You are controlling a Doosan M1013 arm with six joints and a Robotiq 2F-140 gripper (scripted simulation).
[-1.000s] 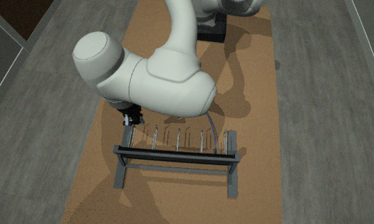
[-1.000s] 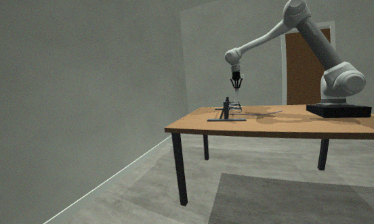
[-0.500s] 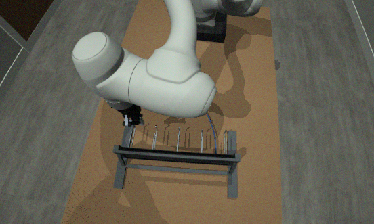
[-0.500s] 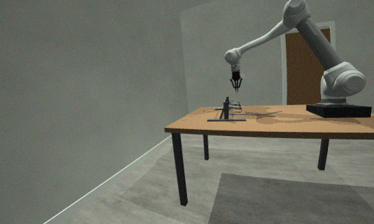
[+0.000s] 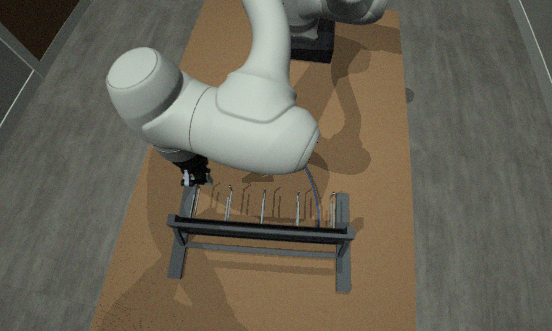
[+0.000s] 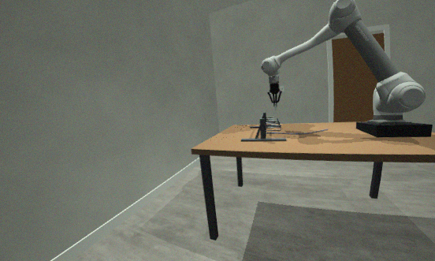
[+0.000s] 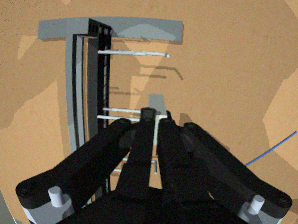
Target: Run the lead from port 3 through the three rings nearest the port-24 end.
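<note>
The blue lead (image 5: pixel 314 190) (image 7: pixel 272 149) comes out of the panel between the two rightmost rings in the top view and runs toward the robot base, partly hidden under the arm. In the exterior view it lies low along the table. The three rings nearest the port-24 end are the left one (image 5: pixel 195 202), the second (image 5: pixel 228 205) and the middle one (image 5: pixel 263 205); no lead shows in them. My gripper (image 6: pixel 275 105) (image 7: pixel 155 105) is shut and empty, above the rack's port-24 end. Its fingers hide part of the rings in the wrist view.
The rack (image 5: pixel 343 280) (image 6: pixel 256 139) (image 7: pixel 60 30) stands upright on its two feet on the table (image 5: pixel 380 265) (image 6: pixel 315 147). The robot's base (image 5: pixel 312 54) (image 6: pixel 394 129) is at the far end. The forearm and wrist hang over the table between base and rack.
</note>
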